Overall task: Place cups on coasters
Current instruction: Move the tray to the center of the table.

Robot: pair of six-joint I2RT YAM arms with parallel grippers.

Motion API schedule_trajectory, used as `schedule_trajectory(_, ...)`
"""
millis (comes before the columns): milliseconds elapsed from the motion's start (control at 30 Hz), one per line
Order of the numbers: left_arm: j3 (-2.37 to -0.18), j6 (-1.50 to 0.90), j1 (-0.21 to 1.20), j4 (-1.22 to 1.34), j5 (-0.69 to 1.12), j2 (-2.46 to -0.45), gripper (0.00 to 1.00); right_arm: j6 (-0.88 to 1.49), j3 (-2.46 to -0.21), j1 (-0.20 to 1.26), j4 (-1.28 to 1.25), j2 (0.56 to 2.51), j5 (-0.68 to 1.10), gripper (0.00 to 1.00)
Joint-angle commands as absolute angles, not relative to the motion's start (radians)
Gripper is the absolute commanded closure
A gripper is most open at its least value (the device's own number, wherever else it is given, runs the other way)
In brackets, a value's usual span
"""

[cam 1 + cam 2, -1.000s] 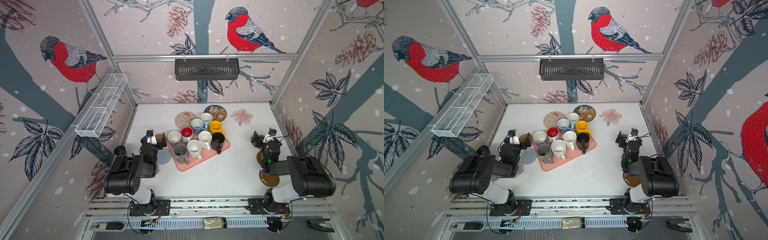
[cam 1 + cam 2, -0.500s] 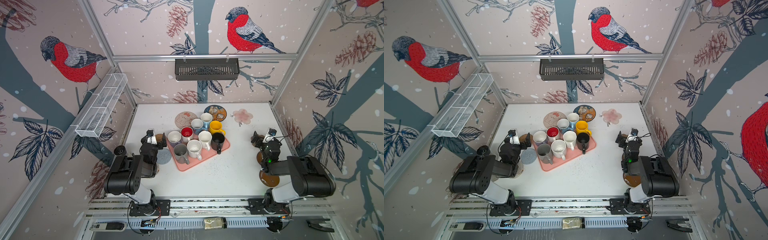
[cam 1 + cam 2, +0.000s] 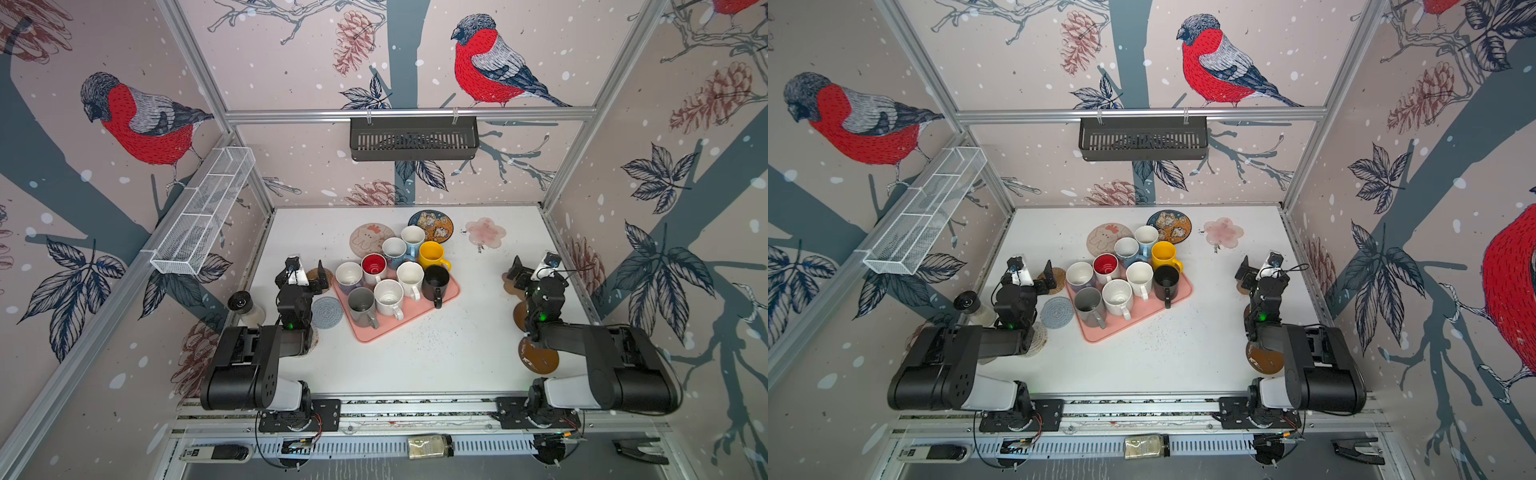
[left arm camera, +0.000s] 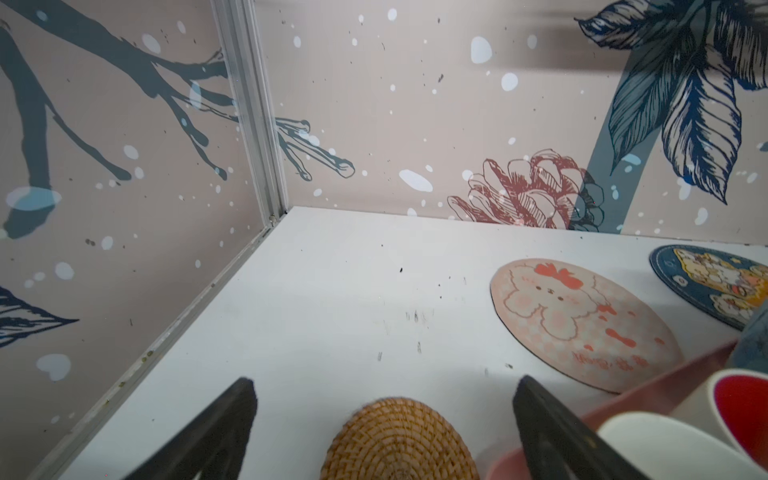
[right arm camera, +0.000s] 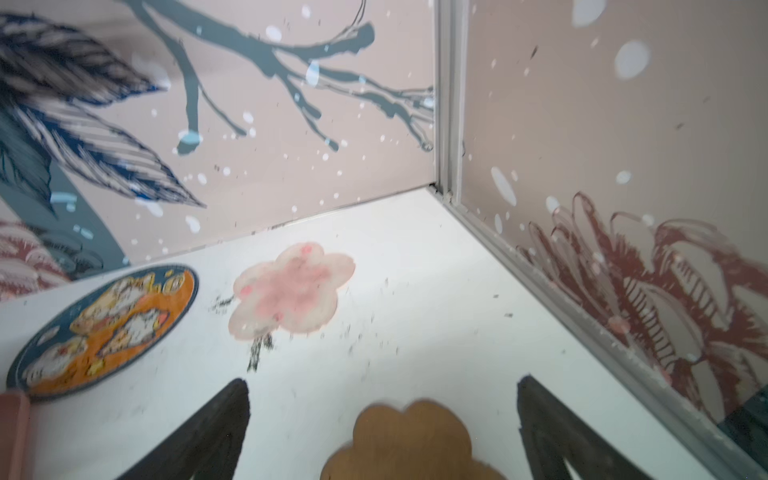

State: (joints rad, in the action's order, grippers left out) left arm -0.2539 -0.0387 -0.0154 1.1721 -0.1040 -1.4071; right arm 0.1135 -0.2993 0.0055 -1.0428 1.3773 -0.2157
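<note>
Several cups crowd a pink tray (image 3: 415,322) mid-table, among them a grey (image 3: 360,301), a yellow (image 3: 431,254) and a black one (image 3: 435,280). My left gripper (image 3: 305,272) is open just left of the tray. In the left wrist view that gripper (image 4: 384,386) holds nothing, and a woven straw coaster (image 4: 399,440) lies below it. My right gripper (image 3: 528,270) is open near the right wall. In the right wrist view it (image 5: 384,386) hangs empty over a tan cloud-shaped coaster (image 5: 411,444). Beige (image 3: 371,239), blue (image 3: 432,224), pink flower (image 3: 485,232) and grey (image 3: 327,311) coasters lie bare.
Two brown discs (image 3: 538,359) (image 3: 520,316) lie partly under the right arm, and a cream round (image 3: 1037,338) under the left arm. A small jar (image 3: 245,307) stands by the left wall. A wire basket (image 3: 203,212) and a black rack (image 3: 413,137) hang on the walls.
</note>
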Motion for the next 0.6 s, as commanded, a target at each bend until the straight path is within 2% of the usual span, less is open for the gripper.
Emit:
schedule_trajectory(0,-0.316,-0.086,-0.014,0.972,-0.178,-1.318,0.03,0.176,-0.357,0.003,-0.834,1.32,-0.278,0.0)
schedule_trajectory(200,-0.541,-0.197,-0.013,0.533,-0.183,-1.21,0.05,0.253,-0.526,0.003,-0.546,1.276,-0.147,0.0)
schedule_trajectory(400,-0.72,-0.396,-0.013,0.17,-0.108,-1.186,0.16,0.322,-0.823,0.005,-0.213,1.386,0.042,0.16)
schedule_trajectory(567,-0.753,-0.543,0.001,0.003,-0.044,-1.207,0.31,0.363,-1.003,0.021,-0.117,1.528,0.241,0.27)
